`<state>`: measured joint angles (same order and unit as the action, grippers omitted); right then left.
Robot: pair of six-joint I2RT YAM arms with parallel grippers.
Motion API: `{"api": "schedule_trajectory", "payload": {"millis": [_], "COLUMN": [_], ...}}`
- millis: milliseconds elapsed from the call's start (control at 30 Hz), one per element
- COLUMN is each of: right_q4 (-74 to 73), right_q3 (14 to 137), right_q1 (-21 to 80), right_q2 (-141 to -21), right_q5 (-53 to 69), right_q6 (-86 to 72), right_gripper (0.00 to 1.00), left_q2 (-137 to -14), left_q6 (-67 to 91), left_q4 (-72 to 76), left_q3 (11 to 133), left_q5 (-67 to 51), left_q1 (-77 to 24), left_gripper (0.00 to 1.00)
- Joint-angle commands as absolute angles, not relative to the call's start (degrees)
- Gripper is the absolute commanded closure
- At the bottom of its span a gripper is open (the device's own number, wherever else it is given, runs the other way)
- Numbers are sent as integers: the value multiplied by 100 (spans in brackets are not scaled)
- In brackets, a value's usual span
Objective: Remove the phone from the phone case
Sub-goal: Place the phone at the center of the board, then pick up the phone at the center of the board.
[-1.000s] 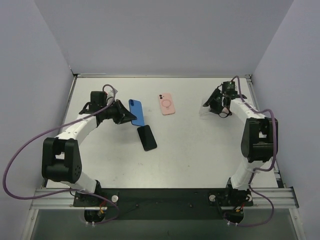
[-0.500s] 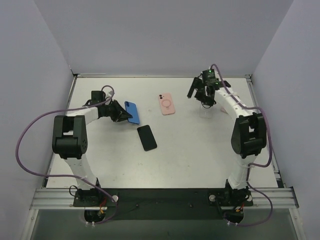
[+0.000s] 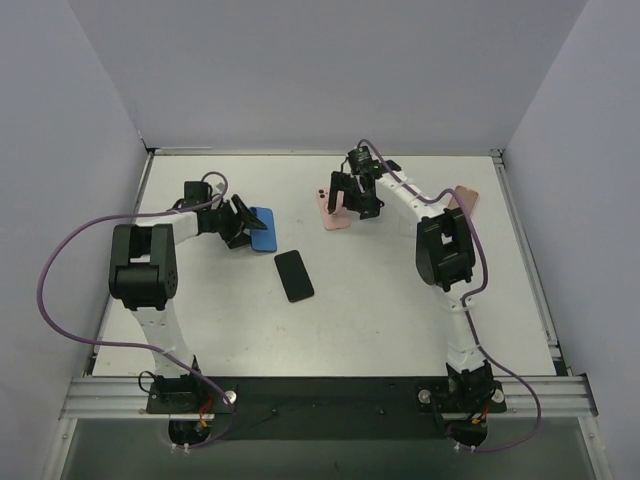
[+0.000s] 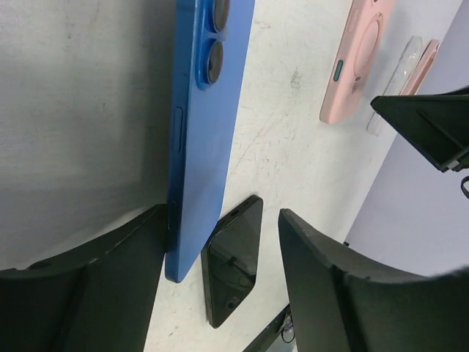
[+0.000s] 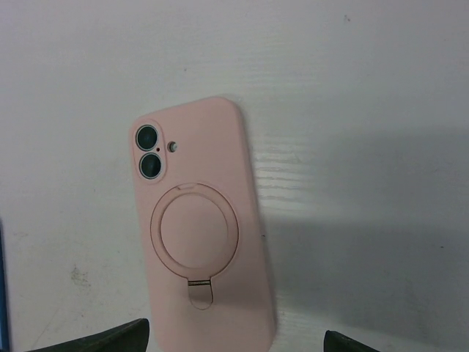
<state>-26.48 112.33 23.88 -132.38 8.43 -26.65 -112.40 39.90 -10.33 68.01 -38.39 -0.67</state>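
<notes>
A phone in a pink phone case (image 5: 201, 227) lies camera side up on the white table, its ring stand folded flat. My right gripper (image 5: 234, 345) hangs open just above its lower end, one fingertip at each side; from above, the right gripper (image 3: 352, 198) covers part of the pink phone case (image 3: 330, 212). My left gripper (image 4: 222, 216) is open around a blue phone (image 4: 209, 132), which is tipped up on its long edge and rests against the left finger (image 4: 110, 279). From above, the left gripper (image 3: 243, 224) sits at the blue phone (image 3: 263, 229).
A black phone (image 3: 294, 275) lies screen up near the table's middle, just past the left gripper's fingers (image 4: 233, 268). A clear case and another pink piece (image 4: 414, 62) (image 3: 465, 197) lie at the far right by the right arm. Grey walls enclose the table.
The right arm swung left from the table's right side to above the pink phone case, and its jaws widened. The left gripper opened off the blue phone, which now stands tipped on edge.
</notes>
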Motion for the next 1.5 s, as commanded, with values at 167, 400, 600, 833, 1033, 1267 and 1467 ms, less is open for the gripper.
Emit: {"api": "schedule_trajectory", "payload": {"millis": [167,400,600,833,1033,1267,1467], "right_q4": [-3366,-3962,-4210,-4210,-3851,-2525,-1532], "right_q3": [12110,12743,13113,13131,12456,9753,7711], "right_q1": [2672,2979,3085,3103,3094,3103,3103], "right_q2": [-13790,-14246,-14616,-14687,-13897,-12141,-10849], "right_q5": [844,97,-333,-387,-36,1230,1809], "right_q6": [-2496,-2338,-2320,-2373,-2496,-2952,-3366], "right_gripper": [4,0,5,55,92,100,100], "left_q2": [-10627,-9388,-8544,-8025,-7936,-8041,-8208], "left_q6": [3639,3586,3560,3630,3744,4201,4921], "left_q4": [-1730,-2144,-2434,-2610,-2558,-1828,-828], "left_q3": [7128,6821,6601,6469,6100,5494,4949], "left_q5": [-3490,-3199,-3234,-3480,-3436,-3700,-3779], "left_q1": [202,211,246,308,308,44,-1001], "left_gripper": [16,15,15,15,15,15,15]}}
